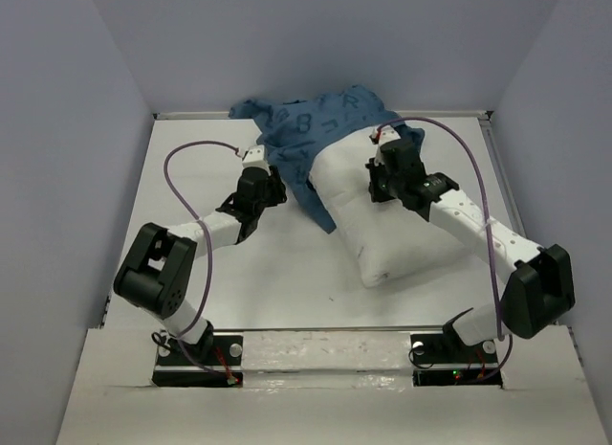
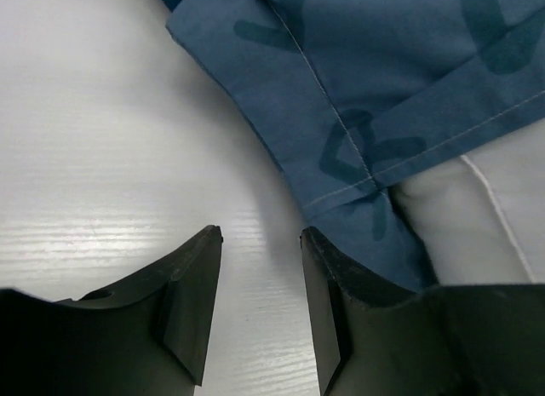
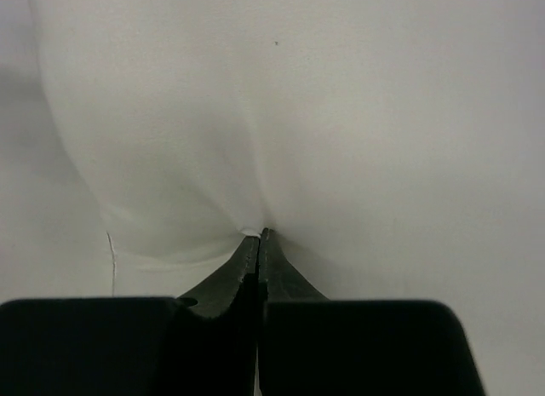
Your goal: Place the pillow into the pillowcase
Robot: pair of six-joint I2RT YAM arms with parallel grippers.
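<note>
The white pillow (image 1: 387, 230) lies slanted on the table, its far end under the blue printed pillowcase (image 1: 316, 124), which is bunched at the back. My left gripper (image 1: 273, 189) sits low at the pillowcase's left hem. In the left wrist view my left gripper (image 2: 261, 234) is open, with bare table between its fingers. Its right finger (image 2: 341, 268) is close to the hem of the pillowcase (image 2: 383, 72), and the pillow (image 2: 485, 209) shows beneath. My right gripper (image 1: 376, 187) rests on the pillow's upper part. In the right wrist view my right gripper (image 3: 260, 232) is shut, pinching a pucker of the pillow (image 3: 298, 98).
White table (image 1: 210, 263) inside pale walls, with a raised rim along the back (image 1: 191, 113) and right side. A purple cable (image 1: 172, 182) loops above the left arm, another (image 1: 478, 177) over the right arm. Both arm bases stand at the near edge.
</note>
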